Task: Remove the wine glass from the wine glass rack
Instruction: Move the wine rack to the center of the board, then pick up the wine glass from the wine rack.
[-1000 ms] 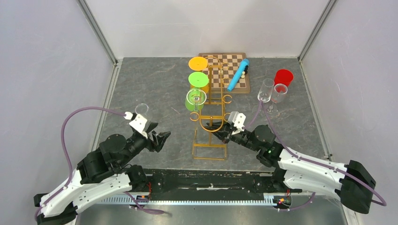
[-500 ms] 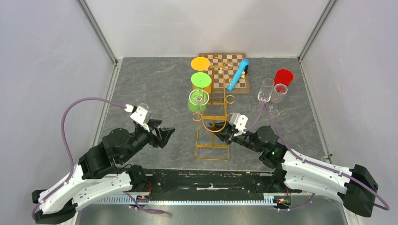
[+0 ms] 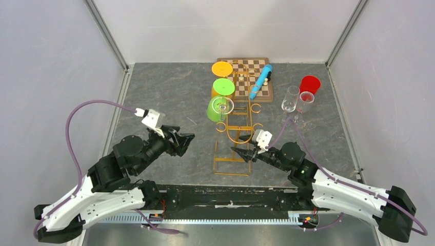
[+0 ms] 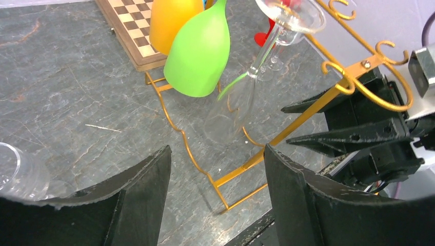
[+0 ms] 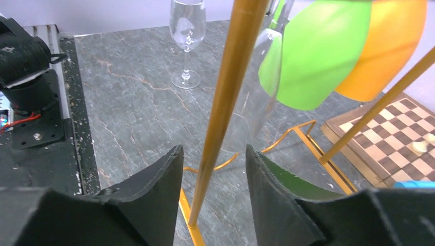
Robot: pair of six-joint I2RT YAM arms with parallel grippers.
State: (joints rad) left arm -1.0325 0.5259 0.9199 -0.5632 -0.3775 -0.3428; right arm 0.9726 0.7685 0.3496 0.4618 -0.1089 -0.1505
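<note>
Wine glass (image 4: 241, 97), clear and long-stemmed, hangs upside down by its round foot from the wine glass rack (image 5: 224, 102), a thin gold wire stand with curled hooks on the grey veined desk (image 3: 154, 92). A glossy green glass (image 4: 197, 51) and an orange glass (image 4: 172, 20) hang beside it. My right gripper (image 5: 213, 154) has its black tapered jaws parted around a gold upright, gripping nothing. My left gripper (image 4: 216, 154) hovers near the rack, jaws spread wide and empty.

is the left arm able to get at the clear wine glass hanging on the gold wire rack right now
Probably yes: the open left gripper faces the clear wine glass with nothing standing between them, though the green wine glass hangs close beside it.
</note>
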